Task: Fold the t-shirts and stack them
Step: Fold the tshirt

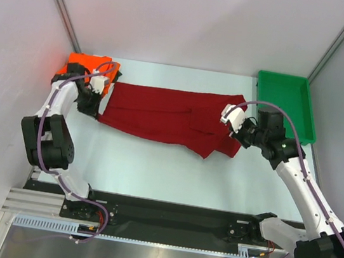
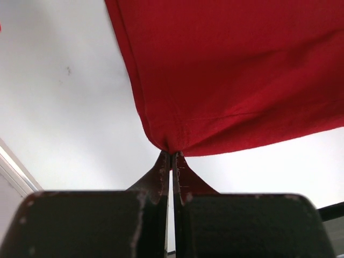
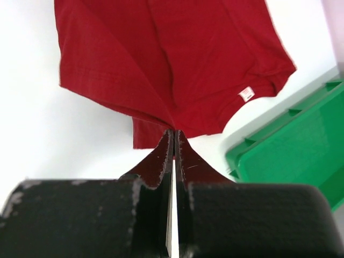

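Note:
A dark red t-shirt [image 1: 161, 115] lies stretched across the middle of the table, folded lengthwise. My left gripper [image 1: 101, 111] is shut on its left end; in the left wrist view the fingertips [image 2: 171, 153] pinch the hem of the red cloth [image 2: 236, 70]. My right gripper [image 1: 235, 133] is shut on the shirt's right end, and the right wrist view has the red cloth [image 3: 172, 59] running away from the pinched fold at my gripper [image 3: 173, 131]. A bright orange t-shirt [image 1: 82, 63] lies folded at the back left, behind the left arm.
A green plastic tray [image 1: 288, 103] stands at the back right, close behind the right gripper; it shows too in the right wrist view [image 3: 301, 156]. Grey walls close in the table on the left, back and right.

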